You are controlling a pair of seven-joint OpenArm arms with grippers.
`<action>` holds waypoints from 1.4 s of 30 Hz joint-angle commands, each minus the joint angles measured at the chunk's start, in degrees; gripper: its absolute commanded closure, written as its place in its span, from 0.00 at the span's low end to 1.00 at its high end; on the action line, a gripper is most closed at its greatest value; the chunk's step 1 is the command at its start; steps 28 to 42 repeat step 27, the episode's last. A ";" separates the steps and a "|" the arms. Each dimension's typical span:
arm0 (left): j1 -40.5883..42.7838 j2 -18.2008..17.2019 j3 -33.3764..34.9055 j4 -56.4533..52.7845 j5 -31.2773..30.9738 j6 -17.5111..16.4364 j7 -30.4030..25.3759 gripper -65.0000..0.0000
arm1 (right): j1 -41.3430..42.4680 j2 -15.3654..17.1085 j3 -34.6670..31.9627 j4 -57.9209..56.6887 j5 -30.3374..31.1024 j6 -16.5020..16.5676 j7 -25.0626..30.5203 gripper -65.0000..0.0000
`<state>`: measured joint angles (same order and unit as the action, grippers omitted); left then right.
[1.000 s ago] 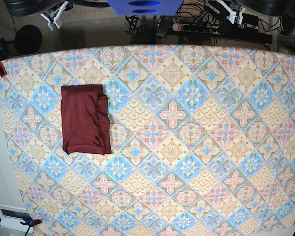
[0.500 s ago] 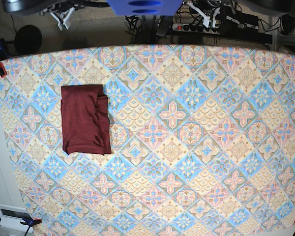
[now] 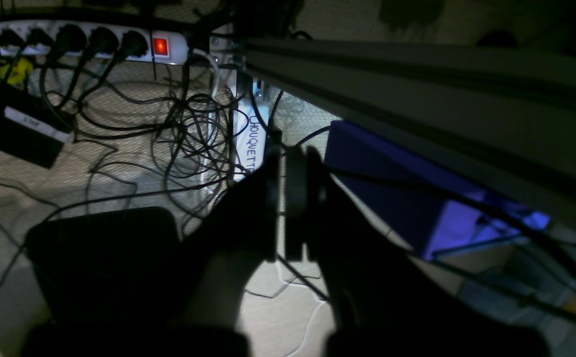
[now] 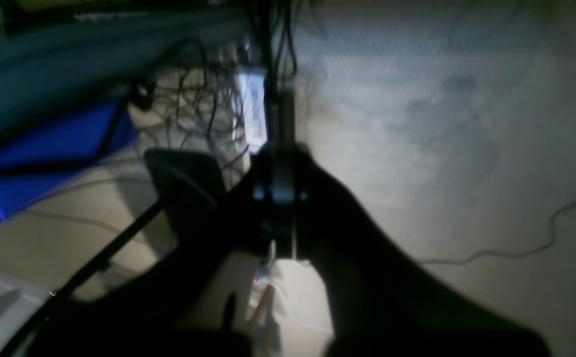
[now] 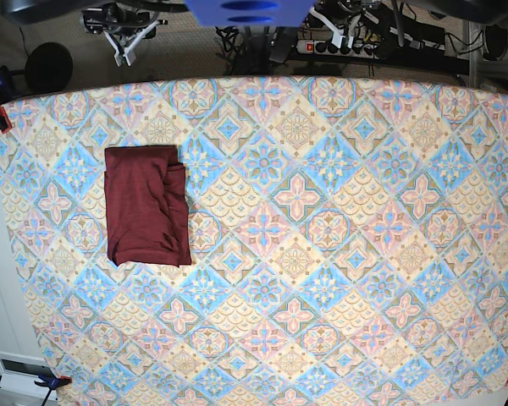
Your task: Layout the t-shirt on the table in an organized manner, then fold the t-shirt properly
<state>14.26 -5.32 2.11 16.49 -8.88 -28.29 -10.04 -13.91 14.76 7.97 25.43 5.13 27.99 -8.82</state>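
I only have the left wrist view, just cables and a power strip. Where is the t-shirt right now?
Observer: The t-shirt lies folded in a compact rectangle on the table, toward the base view's left side.
Operator: Is either arm over it?
Observer: No. The right gripper and left gripper both sit beyond the table's far edge.
Operator: Is the right one holding anything?
Observer: No, its wrist view shows it shut and empty above the floor.

On the counter (image 5: 322, 254) we see only the folded t-shirt (image 5: 146, 205) near its left side; everywhere else a pincer passes freely.
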 commanded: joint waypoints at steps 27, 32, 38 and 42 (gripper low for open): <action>-3.84 6.42 0.04 -3.17 0.05 8.29 -0.29 0.99 | 4.81 -5.93 -1.24 -5.69 -0.16 -15.02 -1.33 1.00; -3.84 6.42 0.04 -3.17 0.05 8.29 -0.29 0.99 | 4.81 -5.93 -1.24 -5.69 -0.16 -15.02 -1.33 1.00; -3.84 6.42 0.04 -3.17 0.05 8.29 -0.29 0.99 | 4.81 -5.93 -1.24 -5.69 -0.16 -15.02 -1.33 1.00; -3.84 6.42 0.04 -3.17 0.05 8.29 -0.29 0.99 | 4.81 -5.93 -1.24 -5.69 -0.16 -15.02 -1.33 1.00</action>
